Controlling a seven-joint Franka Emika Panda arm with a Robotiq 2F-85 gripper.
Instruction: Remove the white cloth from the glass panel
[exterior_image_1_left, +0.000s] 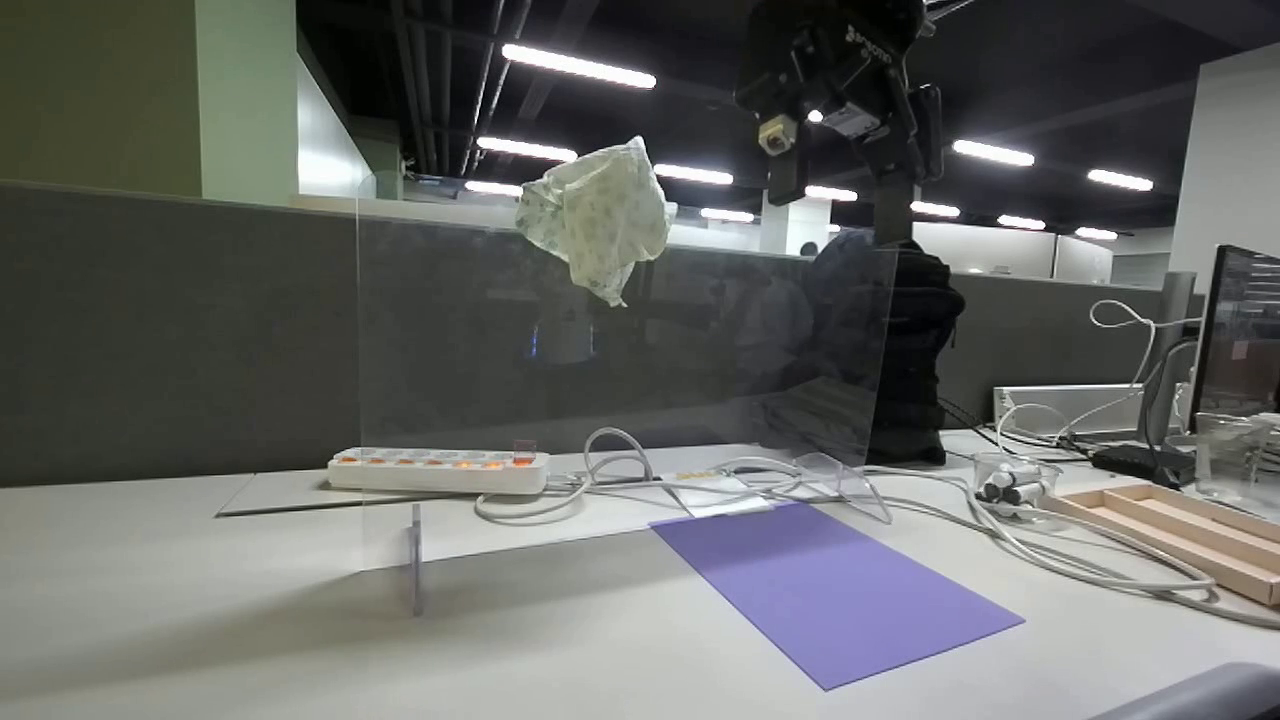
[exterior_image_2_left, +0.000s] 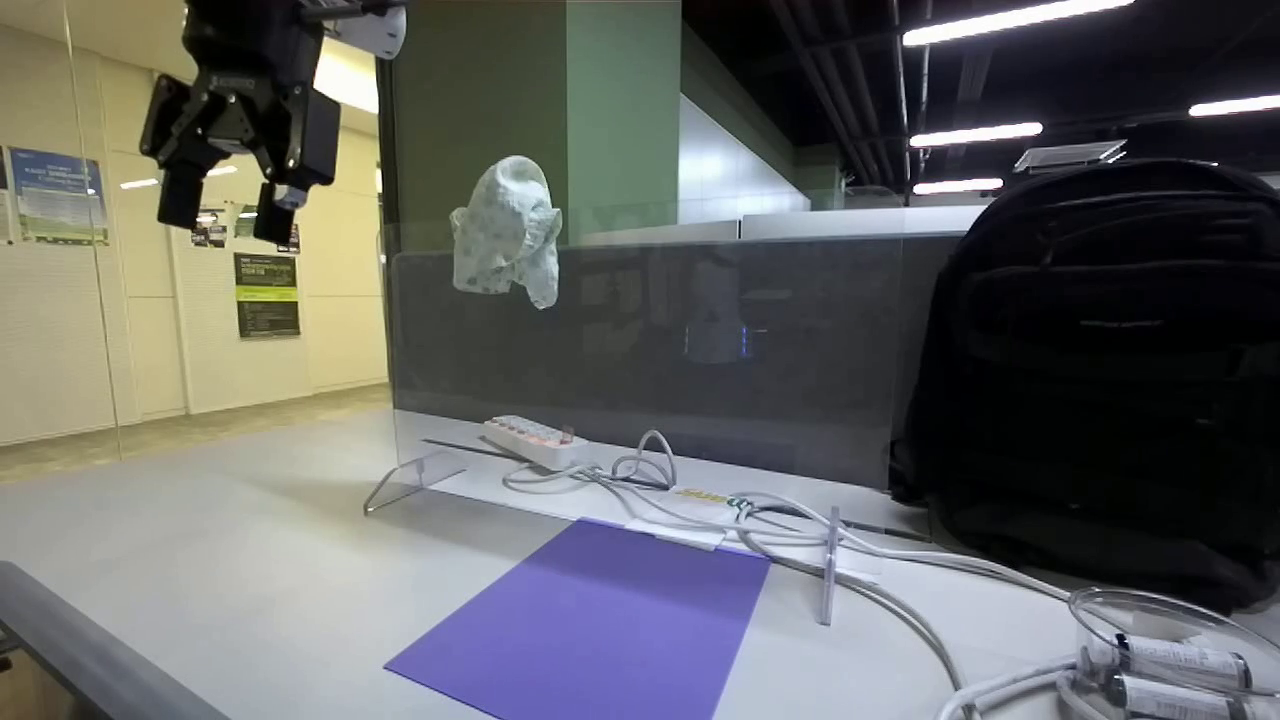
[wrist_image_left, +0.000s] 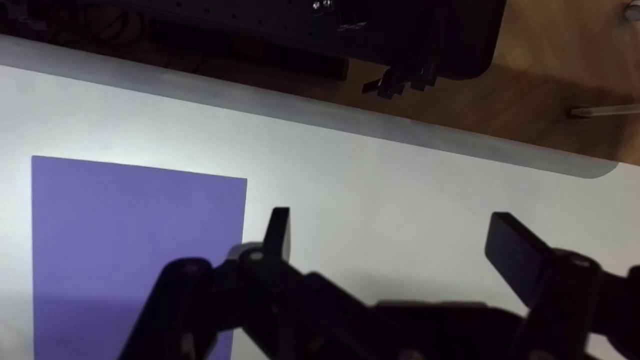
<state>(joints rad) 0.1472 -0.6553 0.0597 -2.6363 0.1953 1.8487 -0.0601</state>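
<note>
Draped over the panel, the cloth is judged light and limp, best pinched at its raised top; the tool is spread, empty.

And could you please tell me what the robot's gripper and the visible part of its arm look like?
The gripper is black, with angular, jointed fingers ending in flat, blocky tips. Small pale lettering marks its body, and a small light-coloured block sits by one finger. In an exterior view, a rounded white section of the arm shows.
</note>
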